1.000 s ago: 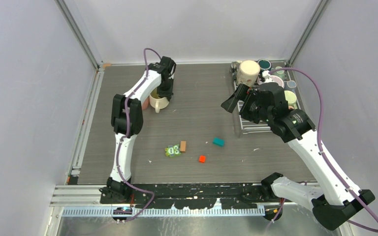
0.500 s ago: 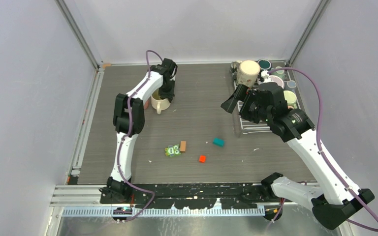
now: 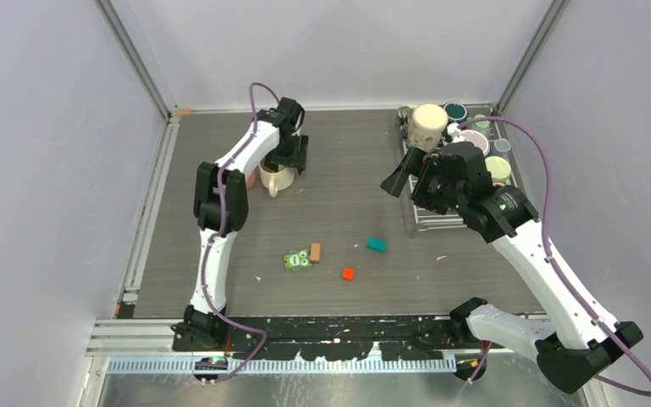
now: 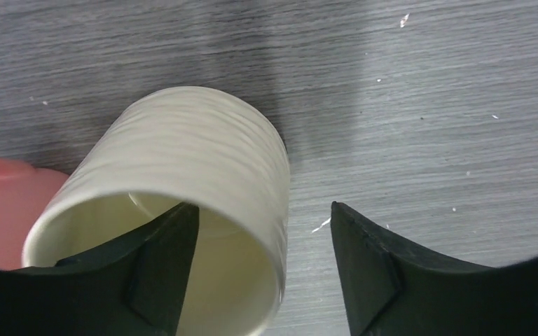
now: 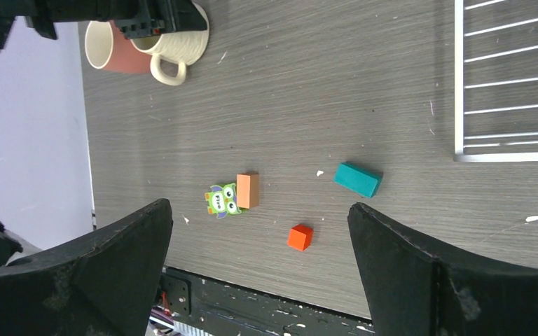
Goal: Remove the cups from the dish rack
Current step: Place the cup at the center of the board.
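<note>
A cream cup stands upright on the table at the back left, next to a pink cup. My left gripper is open astride the cream cup's wall, with one finger inside and the other standing clear outside. The dish rack lies at the back right. It holds an upturned cream cup, a dark teal one, a pink one and a pale green one. My right gripper hovers open and empty beside the rack's left edge.
Toy pieces lie mid-table: a teal block, a red cube, an orange block and a green owl tile. Grey walls enclose the table on three sides.
The left gripper's jaws have opened and let go of the cream cup's wall; the cup stays on the table by the pink one. The right arm has hardly moved.
</note>
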`<action>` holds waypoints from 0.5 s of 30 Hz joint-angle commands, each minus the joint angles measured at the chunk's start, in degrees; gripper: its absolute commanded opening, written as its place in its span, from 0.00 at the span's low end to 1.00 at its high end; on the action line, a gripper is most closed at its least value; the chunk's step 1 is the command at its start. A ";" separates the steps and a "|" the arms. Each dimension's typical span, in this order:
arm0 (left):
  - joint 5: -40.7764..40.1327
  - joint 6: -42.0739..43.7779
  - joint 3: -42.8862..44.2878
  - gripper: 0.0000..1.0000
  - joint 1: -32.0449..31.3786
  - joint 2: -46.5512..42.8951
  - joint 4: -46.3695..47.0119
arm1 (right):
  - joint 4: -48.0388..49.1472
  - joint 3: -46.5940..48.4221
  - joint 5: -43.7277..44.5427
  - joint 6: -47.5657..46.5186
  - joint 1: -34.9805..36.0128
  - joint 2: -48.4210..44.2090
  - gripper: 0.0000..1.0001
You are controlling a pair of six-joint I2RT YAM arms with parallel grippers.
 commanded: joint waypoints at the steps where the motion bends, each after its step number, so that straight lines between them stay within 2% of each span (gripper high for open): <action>1: -0.76 1.30 3.42 0.73 -0.76 -7.95 -1.09 | -0.64 3.14 2.29 -0.83 0.07 0.32 1.00; 5: 0.32 1.51 4.15 0.81 -2.09 -11.98 -1.81 | -1.25 3.75 3.64 -0.59 0.03 0.80 1.00; 10: 1.89 1.13 2.56 0.99 -3.95 -17.38 -2.26 | -2.38 4.43 6.03 -0.01 0.02 1.71 1.00; 15: 4.18 -0.58 -4.21 1.00 -6.21 -25.97 -0.24 | -3.82 4.80 9.80 0.51 0.01 2.76 1.00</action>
